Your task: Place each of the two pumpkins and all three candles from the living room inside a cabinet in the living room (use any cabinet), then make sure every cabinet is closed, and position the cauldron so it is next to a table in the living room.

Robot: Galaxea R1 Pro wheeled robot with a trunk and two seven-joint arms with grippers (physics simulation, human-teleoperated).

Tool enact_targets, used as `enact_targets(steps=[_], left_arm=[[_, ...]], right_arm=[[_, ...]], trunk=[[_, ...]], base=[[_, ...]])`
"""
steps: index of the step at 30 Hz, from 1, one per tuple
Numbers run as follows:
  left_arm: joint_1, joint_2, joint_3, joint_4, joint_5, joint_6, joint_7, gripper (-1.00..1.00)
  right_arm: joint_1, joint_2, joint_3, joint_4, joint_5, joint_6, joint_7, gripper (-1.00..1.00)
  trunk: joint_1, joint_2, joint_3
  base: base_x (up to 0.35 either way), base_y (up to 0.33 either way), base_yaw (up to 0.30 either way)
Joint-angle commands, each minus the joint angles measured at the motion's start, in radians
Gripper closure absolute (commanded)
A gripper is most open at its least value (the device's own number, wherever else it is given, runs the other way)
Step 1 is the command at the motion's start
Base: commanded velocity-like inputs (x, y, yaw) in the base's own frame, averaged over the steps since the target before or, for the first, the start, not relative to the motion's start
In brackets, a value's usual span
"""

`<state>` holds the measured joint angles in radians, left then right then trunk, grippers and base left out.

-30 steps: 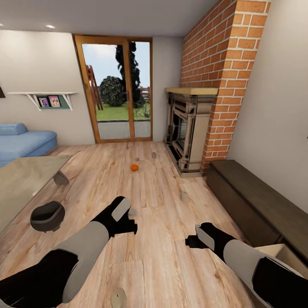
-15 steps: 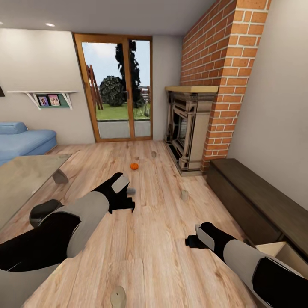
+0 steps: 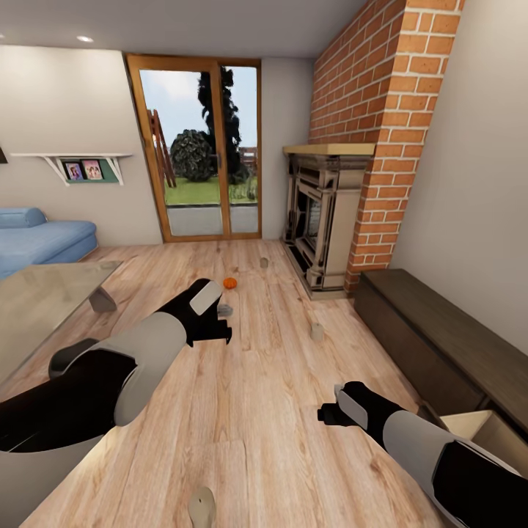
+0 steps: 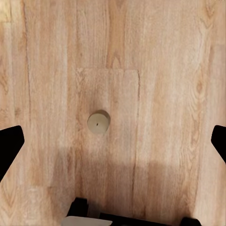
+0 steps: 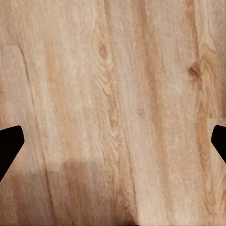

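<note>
One orange pumpkin (image 3: 230, 283) lies on the plank floor toward the glass doors. Tan candles stand on the floor: one past the pumpkin (image 3: 264, 262), one by the fireplace (image 3: 317, 332), one close to my base (image 3: 202, 506). My left gripper (image 3: 210, 320) is raised over the floor, open. Its wrist view shows a candle (image 4: 98, 122) from above, far below the spread fingertips (image 4: 10, 146). My right gripper (image 3: 329, 412) hovers low, open, with bare floor beneath it (image 5: 113, 146). The dark cauldron (image 3: 67, 357) sits by the table (image 3: 37, 308), half hidden behind my left arm. The dark-brown cabinet (image 3: 433, 337) runs along the right wall.
One cabinet drawer (image 3: 480, 429) stands pulled open at the lower right, next to my right arm. A stone fireplace (image 3: 317, 220) under a brick chimney stands ahead on the right. A blue sofa (image 3: 40, 238) is at the far left, and glass doors (image 3: 198, 150) are at the back.
My left arm has lifted and reached forward, and it now covers more of the cauldron. The right arm has stayed still. The view has shifted only slightly.
</note>
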<state>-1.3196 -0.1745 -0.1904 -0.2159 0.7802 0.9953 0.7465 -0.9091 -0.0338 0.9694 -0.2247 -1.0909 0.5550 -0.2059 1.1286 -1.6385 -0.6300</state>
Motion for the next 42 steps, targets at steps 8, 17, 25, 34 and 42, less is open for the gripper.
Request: enact_targets(steps=[8,17,25,34,42], left_arm=[[-0.001,0.0,-0.005,-0.003,0.006,-0.001,0.019,-1.0],[-0.001,0.0,-0.005,-0.003,0.007,-0.001,0.047,-1.0],[-0.001,0.0,-0.003,0.011,0.01,-0.007,0.048,-1.0],[-0.001,0.0,-0.002,0.059,0.011,-0.055,0.045,-1.0],[-0.001,0.0,0.0,0.091,0.011,-0.067,0.039,-1.0]], right_arm=[[-0.001,-0.002,0.003,-0.004,-0.01,0.008,-0.01,-1.0],[-0.001,-0.003,-0.003,-0.023,-0.01,0.015,-0.01,-1.0],[-0.001,-0.019,-0.057,-0.067,-0.009,0.083,-0.01,-1.0],[-0.001,-0.032,-0.123,-0.084,-0.009,0.14,-0.01,-1.0],[-0.001,-0.032,-0.125,-0.085,-0.009,0.142,-0.01,-1.0]], trunk=[[0.031,-0.057,-0.026],[0.065,-0.12,-0.054],[0.096,-0.176,-0.079],[0.13,-0.239,-0.108],[0.161,-0.295,-0.133]], base=[[0.0,0.0,0.0],[0.0,0.0,0.0],[0.0,0.0,0.0],[0.0,0.0,0.0],[0.0,0.0,0.0]])
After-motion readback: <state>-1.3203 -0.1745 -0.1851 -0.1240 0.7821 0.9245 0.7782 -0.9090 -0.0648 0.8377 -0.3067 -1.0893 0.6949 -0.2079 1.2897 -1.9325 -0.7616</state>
